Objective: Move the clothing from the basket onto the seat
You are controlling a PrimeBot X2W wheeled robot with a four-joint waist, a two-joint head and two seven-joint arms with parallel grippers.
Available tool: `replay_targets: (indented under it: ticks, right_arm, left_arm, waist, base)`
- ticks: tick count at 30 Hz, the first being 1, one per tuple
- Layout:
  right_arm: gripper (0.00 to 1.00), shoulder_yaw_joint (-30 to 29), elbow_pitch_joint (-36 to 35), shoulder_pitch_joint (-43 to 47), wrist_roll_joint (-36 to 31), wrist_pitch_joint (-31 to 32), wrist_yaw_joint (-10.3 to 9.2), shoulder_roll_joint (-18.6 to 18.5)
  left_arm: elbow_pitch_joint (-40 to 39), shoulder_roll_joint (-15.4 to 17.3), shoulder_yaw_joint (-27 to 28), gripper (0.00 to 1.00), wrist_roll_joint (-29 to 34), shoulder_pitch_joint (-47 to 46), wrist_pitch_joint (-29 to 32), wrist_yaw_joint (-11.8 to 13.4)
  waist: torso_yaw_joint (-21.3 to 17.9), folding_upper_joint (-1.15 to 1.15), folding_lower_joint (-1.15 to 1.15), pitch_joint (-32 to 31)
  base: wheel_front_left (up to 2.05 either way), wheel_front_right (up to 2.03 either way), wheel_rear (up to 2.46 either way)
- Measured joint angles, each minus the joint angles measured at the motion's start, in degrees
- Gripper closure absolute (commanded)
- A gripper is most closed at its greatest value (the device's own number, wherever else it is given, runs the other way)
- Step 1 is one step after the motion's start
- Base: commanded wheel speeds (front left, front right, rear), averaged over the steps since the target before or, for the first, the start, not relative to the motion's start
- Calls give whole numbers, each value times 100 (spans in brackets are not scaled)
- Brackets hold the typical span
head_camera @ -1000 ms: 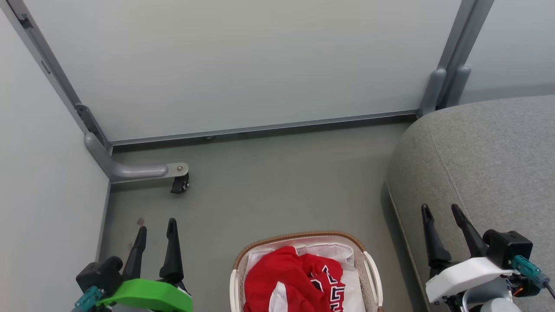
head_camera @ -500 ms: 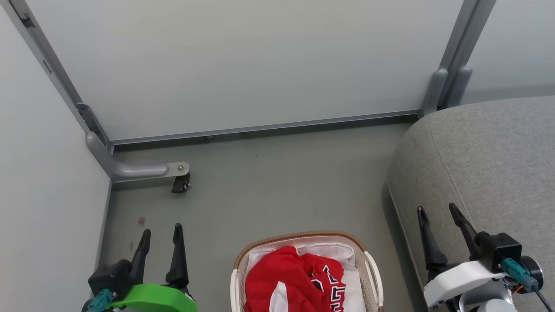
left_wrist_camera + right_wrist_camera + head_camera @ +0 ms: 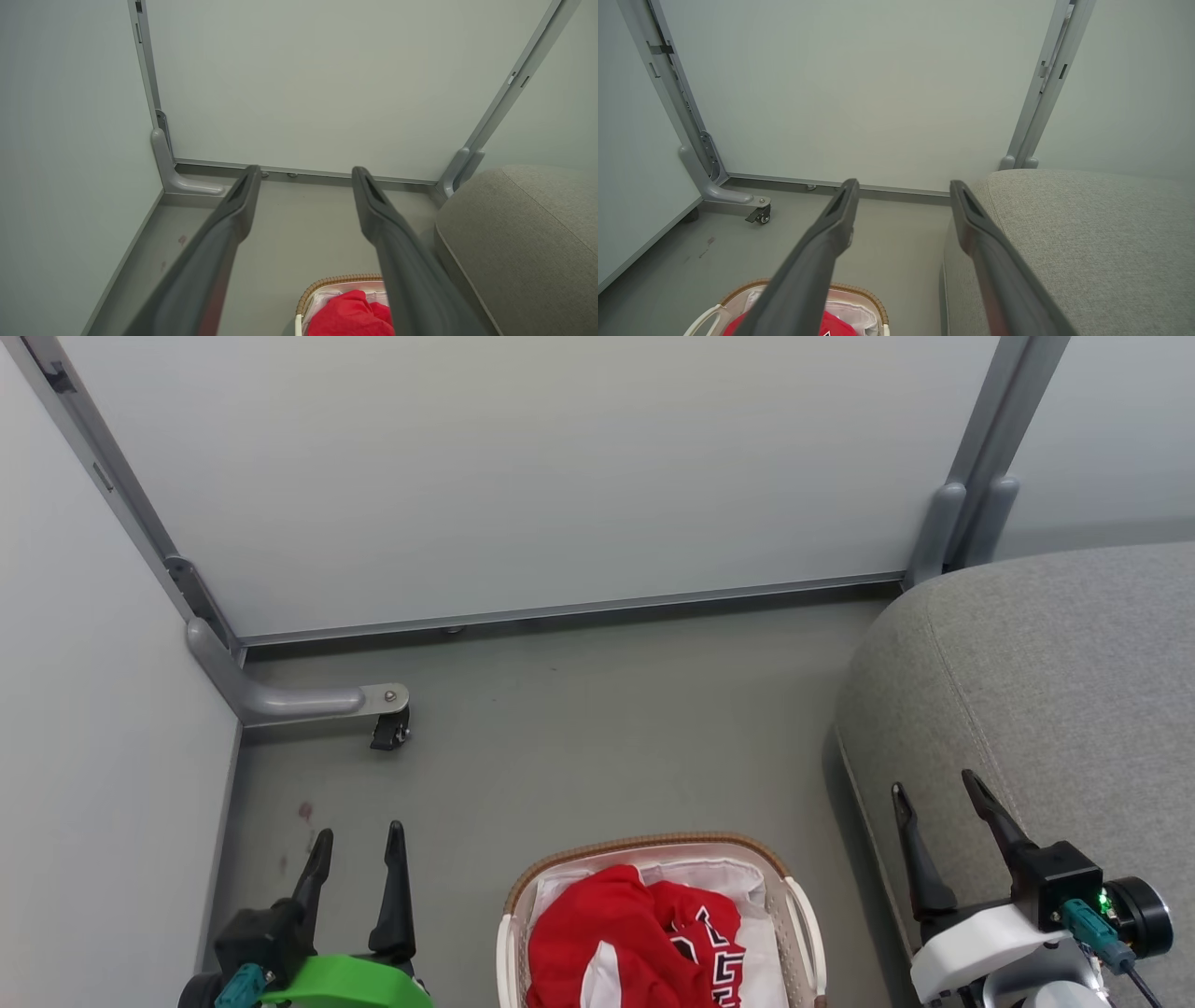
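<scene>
Head view: our left pincer [image 3: 359, 831] and right pincer [image 3: 934, 782] gape empty, the clothing [image 3: 616, 924] lies in the basket [image 3: 644, 845]; we reckon reaching in comes next.

Basket [image 3: 644, 846] cut off at near edge of head view; near half unseen. Clothing [image 3: 607, 924] cropped likewise, numerals folded and unreadable (partial strokes only). Seat [image 3: 1055, 691] runs off right edge. In right wrist view, right pincer [image 3: 903, 183] finger covers most of the clothing.

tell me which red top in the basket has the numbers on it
The jersey on the right of the basket; the other red top is plain with white trim.
</scene>
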Motion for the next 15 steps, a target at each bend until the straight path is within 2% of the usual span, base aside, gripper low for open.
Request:
replay_targets:
  ticks: [10, 15]
  right_arm:
    - [0, 32, -16, 4, -416, -99, 1, -4]
    - [0, 36, -7, 4, -410, -99, 1, -4]
  left_arm:
    - [25, 2, -53, 0, 326, 15, -107, 1]
    - [45, 3, -53, 0, 327, 15, -109, 1]
  waist:
    - [12, 0, 0, 22]
    - [10, 0, 0, 30]
  base:
    - [0, 0, 0]
    - [0, 0, 0]
